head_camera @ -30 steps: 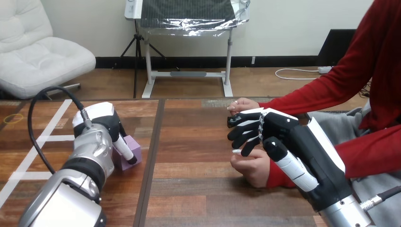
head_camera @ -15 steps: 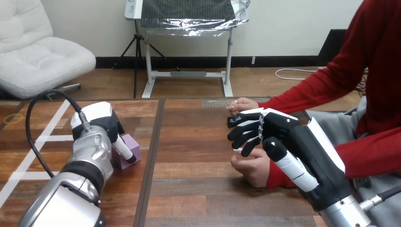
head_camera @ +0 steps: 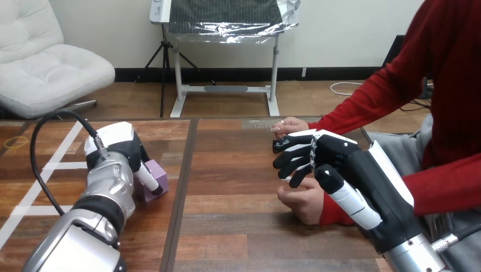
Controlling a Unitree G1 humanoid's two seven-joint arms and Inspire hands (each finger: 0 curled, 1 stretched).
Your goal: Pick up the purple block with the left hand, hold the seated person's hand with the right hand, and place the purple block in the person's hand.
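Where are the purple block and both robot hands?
purple block (head_camera: 159,172), head view, top face.
left robot hand (head_camera: 120,141), head view, white back shell.
right robot hand (head_camera: 340,152), head view, black back.

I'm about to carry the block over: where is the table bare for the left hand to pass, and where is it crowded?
The table is bare between the purple block and the right hand. Crowded at right: the person's farther hand and nearer hand flank it.

The block (head_camera: 157,173) lies at the table's (head_camera: 227,170) left, touching my left hand (head_camera: 122,147). At right, my right hand (head_camera: 334,156) sits between the person's far hand (head_camera: 286,126) and near hand (head_camera: 303,198).
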